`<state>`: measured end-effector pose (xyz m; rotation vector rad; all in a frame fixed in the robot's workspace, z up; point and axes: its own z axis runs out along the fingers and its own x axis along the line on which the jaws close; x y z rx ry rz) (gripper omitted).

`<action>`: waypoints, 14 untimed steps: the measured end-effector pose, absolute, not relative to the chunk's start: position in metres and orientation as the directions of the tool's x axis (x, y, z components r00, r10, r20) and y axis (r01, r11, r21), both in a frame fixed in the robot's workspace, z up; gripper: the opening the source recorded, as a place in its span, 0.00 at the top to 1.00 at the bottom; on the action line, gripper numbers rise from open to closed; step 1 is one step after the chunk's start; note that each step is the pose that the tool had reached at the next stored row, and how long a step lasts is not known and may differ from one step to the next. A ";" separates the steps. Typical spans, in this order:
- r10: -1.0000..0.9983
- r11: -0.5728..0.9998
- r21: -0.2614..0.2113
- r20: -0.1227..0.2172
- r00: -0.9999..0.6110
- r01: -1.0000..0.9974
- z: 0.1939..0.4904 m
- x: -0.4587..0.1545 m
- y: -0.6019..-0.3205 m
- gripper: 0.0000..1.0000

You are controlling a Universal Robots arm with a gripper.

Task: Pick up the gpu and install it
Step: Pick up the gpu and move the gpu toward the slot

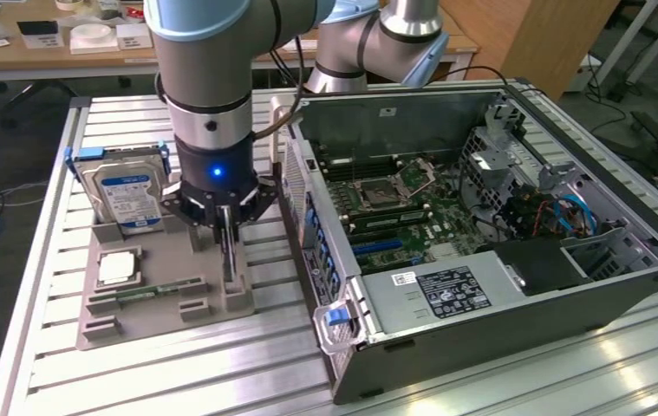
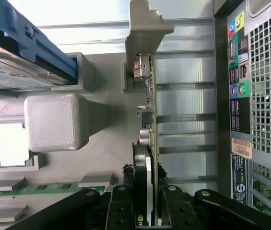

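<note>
**Item 1, gripper** (image 1: 227, 227): we log it lowered straight over the gpu (image 2: 144, 167). Its fingers (image 2: 121, 211) are drawn in to the card's thickness, one on each face of the upper edge. A blue light (image 1: 215, 172) glows on the wrist above.

**Item 2, gpu:** it stands edge-on in a slot of the grey holder (image 1: 155, 322). It has a black cooler on one face, a green board on the other, and a silver end bracket (image 2: 142, 28) at the end away from the fingers. We read no brand on it.

**Item 3, holder contents, exterior view:**
- The hard drive (image 1: 127, 195) stands upright in a blue frame at the gripper's 10 o'clock. The print on its white label is too small to read.
- The processor (image 1: 117, 267) lies at 8 o'clock.
- The memory stick (image 1: 144, 295) lies at 7 o'clock.

**Item 4, computer case** (image 1: 514, 334): open, at 3 o'clock, just beside the holder. The black power-supply label (image 1: 456, 290) is illegible. The coloured rear ports (image 2: 238, 91) sit beside a tan sticker (image 2: 241, 148), also unreadable.

**Item 5, table** (image 1: 190, 381): slatted aluminium, under everything.
</note>
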<state>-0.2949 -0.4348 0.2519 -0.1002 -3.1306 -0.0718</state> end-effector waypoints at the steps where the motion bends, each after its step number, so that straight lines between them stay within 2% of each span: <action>1: 0.064 0.997 0.045 0.010 -0.998 0.064 0.254 -0.295 -0.435 0.72; 14: 0.064 0.997 0.046 0.010 -0.998 0.064 0.275 -0.295 -0.435 0.72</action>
